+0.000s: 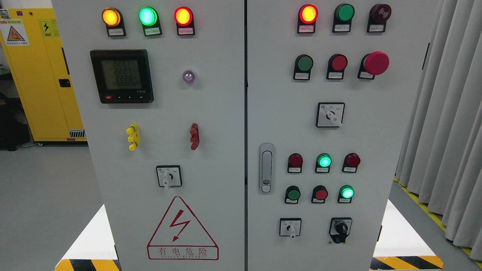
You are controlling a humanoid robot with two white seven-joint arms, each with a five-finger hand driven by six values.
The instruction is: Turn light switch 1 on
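Grey control cabinet (211, 113) w/ 2 doors, 3 lit lamps top left, 4 rotary switches incl. one lower left (168, 176), 1 digital meter (121, 76), 1 red mushroom stop btn (375, 63), no robot hand in view, grip state unknown.

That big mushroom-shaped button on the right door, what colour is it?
Red. The mushroom button shows clearly in the head view, upper right of the right door.

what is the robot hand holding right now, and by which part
Nothing can be seen held: no robot hand shows in the head view, only the control cabinet with its lamps, buttons and switches untouched.
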